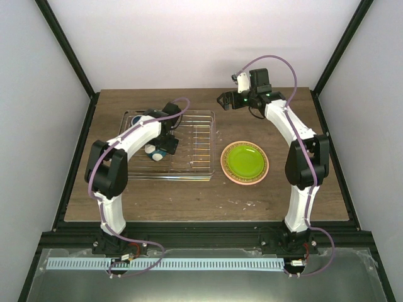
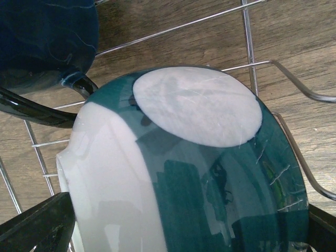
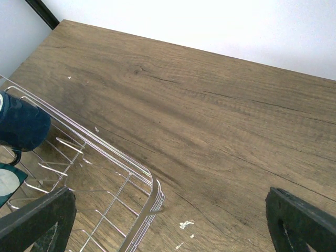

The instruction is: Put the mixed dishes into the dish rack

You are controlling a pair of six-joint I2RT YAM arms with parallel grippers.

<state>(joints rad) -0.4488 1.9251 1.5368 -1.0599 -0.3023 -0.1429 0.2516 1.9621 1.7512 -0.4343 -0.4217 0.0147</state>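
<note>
The silver wire dish rack (image 1: 200,146) stands on the table's left half. In it, the dark blue mug (image 2: 42,37) lies at the far left, and the small bowl (image 2: 210,173), teal outside, rests tilted with its white base up. My left gripper (image 1: 161,150) is down in the rack, with its fingers (image 2: 37,226) open on both sides of the bowl. The lime-green plate (image 1: 245,160) lies on the salmon-pink plate (image 1: 227,172), right of the rack. The cream plate is hidden. My right gripper (image 1: 225,100) hovers open and empty beyond the rack's far right corner (image 3: 149,191).
The table (image 1: 283,195) is dark wood with black frame rails along its edges and white walls behind. The mug (image 3: 21,126) and part of the bowl (image 3: 8,181) also show in the right wrist view. Small white specks (image 3: 185,224) lie on the wood.
</note>
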